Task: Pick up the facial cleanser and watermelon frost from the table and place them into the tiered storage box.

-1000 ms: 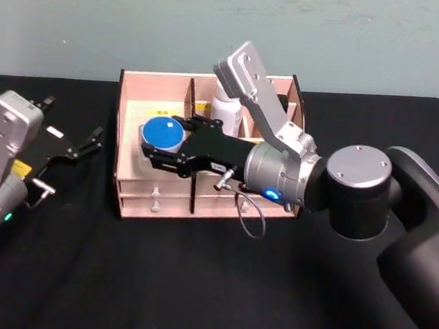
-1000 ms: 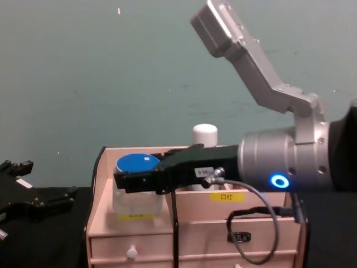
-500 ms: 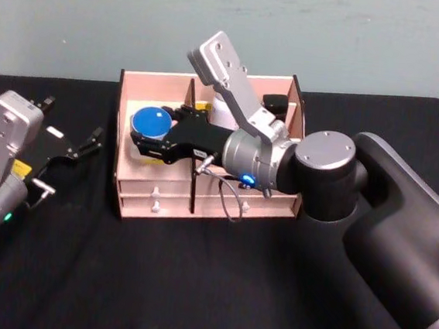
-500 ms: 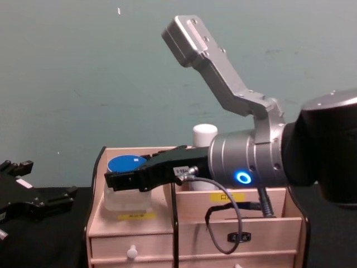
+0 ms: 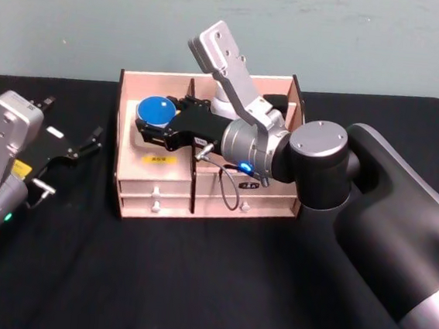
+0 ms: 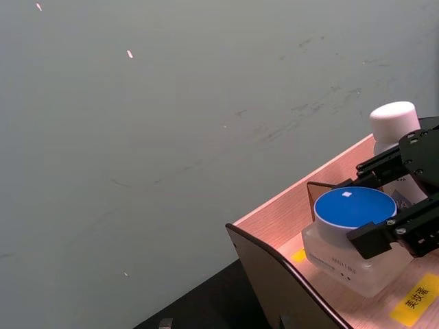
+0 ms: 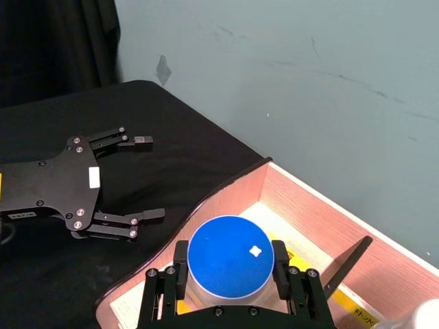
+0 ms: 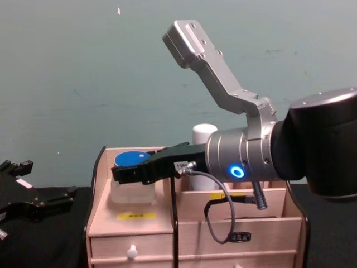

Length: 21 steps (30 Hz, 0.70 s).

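The watermelon frost [image 5: 154,112], a clear jar with a blue lid, is in the back left compartment of the tiered storage box [image 5: 200,201]. My right gripper [image 5: 152,124] is shut on it, with one black finger on each side of the jar [image 7: 231,257]. In the chest view the jar [image 8: 133,161] stands behind a yellow label on the wooden step. The facial cleanser [image 8: 204,134], a white bottle, stands upright in the box's back middle compartment, partly hidden by my right arm. My left gripper [image 5: 74,119] is held open above the table left of the box.
The wooden box [image 8: 134,245] has small drawers with white knobs along its front. It stands on a black table [image 5: 192,286] with a teal wall close behind it. My right arm reaches across the top of the box from the right.
My right gripper has carried the jar back and to the left, deeper into the box's back left compartment. The yellow label now shows in front of the jar. The left arm has not moved.
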Each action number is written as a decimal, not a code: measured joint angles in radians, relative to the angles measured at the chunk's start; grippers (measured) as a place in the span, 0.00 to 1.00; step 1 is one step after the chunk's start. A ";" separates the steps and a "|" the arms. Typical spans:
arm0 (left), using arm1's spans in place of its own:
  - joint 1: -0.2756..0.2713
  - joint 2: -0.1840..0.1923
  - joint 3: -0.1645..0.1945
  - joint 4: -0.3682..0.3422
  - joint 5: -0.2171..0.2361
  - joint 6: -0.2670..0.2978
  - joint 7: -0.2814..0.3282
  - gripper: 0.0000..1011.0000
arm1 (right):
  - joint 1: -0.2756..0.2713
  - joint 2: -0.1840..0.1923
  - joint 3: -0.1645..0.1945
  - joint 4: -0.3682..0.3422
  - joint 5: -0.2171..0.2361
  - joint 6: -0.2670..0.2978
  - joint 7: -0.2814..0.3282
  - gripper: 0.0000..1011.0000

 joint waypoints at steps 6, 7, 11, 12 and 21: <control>0.000 0.000 0.000 0.000 0.000 0.000 0.000 1.00 | -0.002 -0.006 0.010 0.007 -0.002 0.006 0.004 0.72; 0.000 0.000 0.000 0.000 0.000 0.000 0.000 1.00 | -0.002 -0.006 0.011 0.007 -0.002 0.007 0.005 0.72; 0.000 0.000 0.000 0.000 0.000 0.000 0.000 1.00 | -0.003 -0.009 0.014 0.013 -0.002 0.013 0.010 0.72; 0.000 0.000 0.000 0.000 0.000 0.000 0.000 1.00 | -0.004 -0.010 0.015 0.014 -0.002 0.015 0.011 0.72; 0.000 0.000 0.000 0.000 0.000 0.000 0.000 1.00 | -0.007 -0.015 0.019 0.020 -0.002 0.021 0.016 0.72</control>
